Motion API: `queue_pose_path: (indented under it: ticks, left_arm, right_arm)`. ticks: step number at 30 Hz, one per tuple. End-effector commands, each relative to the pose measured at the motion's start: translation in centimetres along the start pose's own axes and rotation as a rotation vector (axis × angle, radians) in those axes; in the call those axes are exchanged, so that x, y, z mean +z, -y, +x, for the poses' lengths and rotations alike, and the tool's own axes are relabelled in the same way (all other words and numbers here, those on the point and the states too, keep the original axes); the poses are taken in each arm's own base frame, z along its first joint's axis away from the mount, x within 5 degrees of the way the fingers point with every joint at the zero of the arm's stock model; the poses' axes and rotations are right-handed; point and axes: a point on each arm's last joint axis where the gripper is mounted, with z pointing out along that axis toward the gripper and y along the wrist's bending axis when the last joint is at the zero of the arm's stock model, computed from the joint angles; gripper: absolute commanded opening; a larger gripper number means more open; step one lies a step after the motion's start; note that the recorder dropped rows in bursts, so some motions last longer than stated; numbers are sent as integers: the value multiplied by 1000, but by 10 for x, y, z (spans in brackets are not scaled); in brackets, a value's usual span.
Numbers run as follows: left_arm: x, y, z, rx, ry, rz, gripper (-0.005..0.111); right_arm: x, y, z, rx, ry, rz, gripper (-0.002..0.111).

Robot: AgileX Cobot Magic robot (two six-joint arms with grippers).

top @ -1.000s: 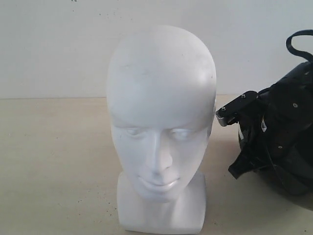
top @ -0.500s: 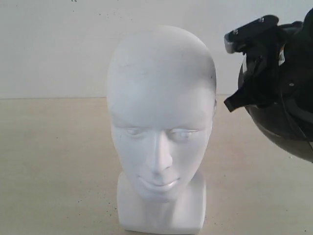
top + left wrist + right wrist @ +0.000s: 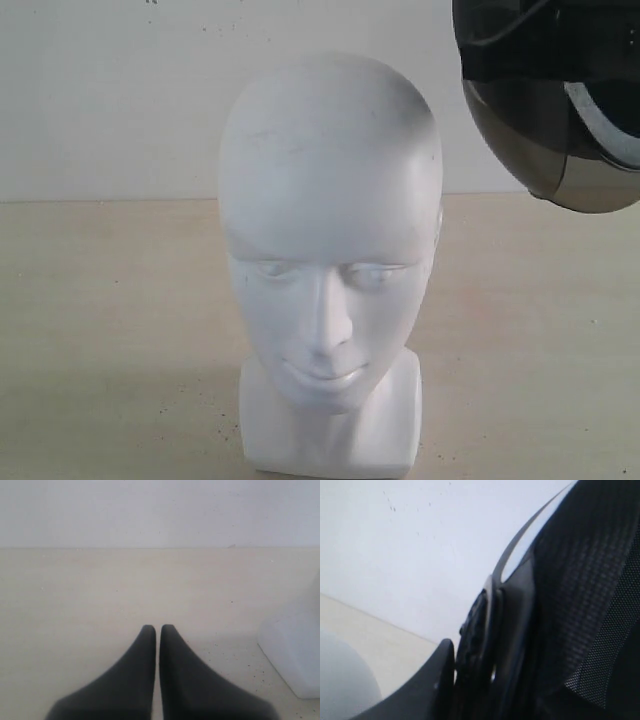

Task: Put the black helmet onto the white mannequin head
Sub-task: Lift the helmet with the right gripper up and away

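1. Your right gripper (image 3: 464,647) is clamped on the rim of the black helmet (image 3: 540,110), which hangs above the worktop (image 3: 100,330), high beside the white mannequin head (image 3: 330,230) and clear of it.
2. Your left gripper (image 3: 158,632) has its fingers together, near the head's base.

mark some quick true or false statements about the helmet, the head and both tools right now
1. The black helmet rests on the white mannequin head. False: it hangs in the air beside the head, apart from it, on the exterior view's upper right.
2. The head stands upright on the table. True.
3. The left tool holds the helmet. False: its fingers are shut together on nothing, above the table.
4. The right tool grips the helmet at its rim. True.
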Motion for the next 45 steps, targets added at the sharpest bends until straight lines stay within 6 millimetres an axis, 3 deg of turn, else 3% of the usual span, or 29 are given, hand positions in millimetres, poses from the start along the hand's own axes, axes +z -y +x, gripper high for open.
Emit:
queue_pose_path:
  ticks: [1, 6, 16, 22, 29, 36, 45]
  left_arm:
    - [0, 0, 1, -7, -2, 4, 4]
    - [0, 0, 1, -7, -2, 4, 4]
    - [0, 0, 1, -7, -2, 4, 4]
    - [0, 0, 1, -7, -2, 4, 4]
    - [0, 0, 1, -7, -2, 4, 4]
    - [0, 0, 1, -7, -2, 4, 4]
    - [0, 0, 1, -7, -2, 4, 4]
  right_arm:
    - [-20, 7, -11, 20, 287, 34, 0]
    - [-38, 13, 11, 60, 408, 147, 0]
    - [-68, 7, 49, 65, 605, 188, 0]
    - [-83, 6, 69, 308, 694, 137, 0]
    - [-81, 2, 65, 457, 713, 31, 0]
    - [-77, -8, 27, 491, 805, -198, 0]
    - [-78, -5, -8, 714, 886, -365, 0]
